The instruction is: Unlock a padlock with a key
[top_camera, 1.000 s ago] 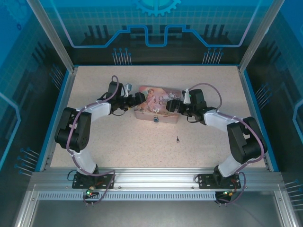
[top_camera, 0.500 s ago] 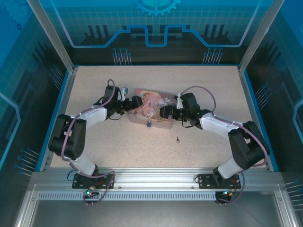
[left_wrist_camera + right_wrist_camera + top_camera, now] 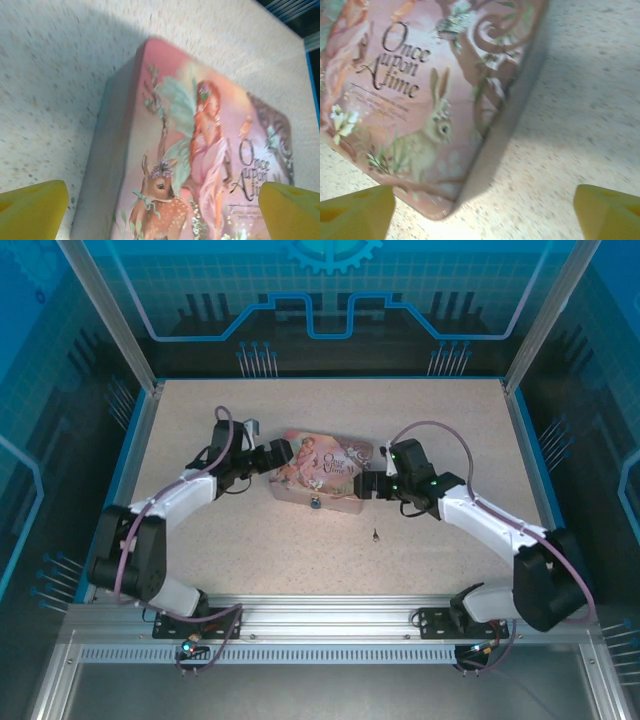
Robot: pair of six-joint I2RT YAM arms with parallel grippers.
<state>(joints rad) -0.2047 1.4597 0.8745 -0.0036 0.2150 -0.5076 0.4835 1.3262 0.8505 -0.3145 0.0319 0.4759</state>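
Unlocking not begun: padlock (image 3: pixel 316 503) sits at the near side of the pink tin (image 3: pixel 322 465), key (image 3: pixel 374 534) lies loose on the counter (image 3: pixel 250 540) near and right of it, and I have left hand (image 3: pixel 283 452) and right hand (image 3: pixel 366 487) flanking the tin's ends, both wide open, empty, arms angled inward.

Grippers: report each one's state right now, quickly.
Left gripper: open, holding nothing, pointed at the pink tin.
Right gripper: open, holding nothing, at the tin's other end.
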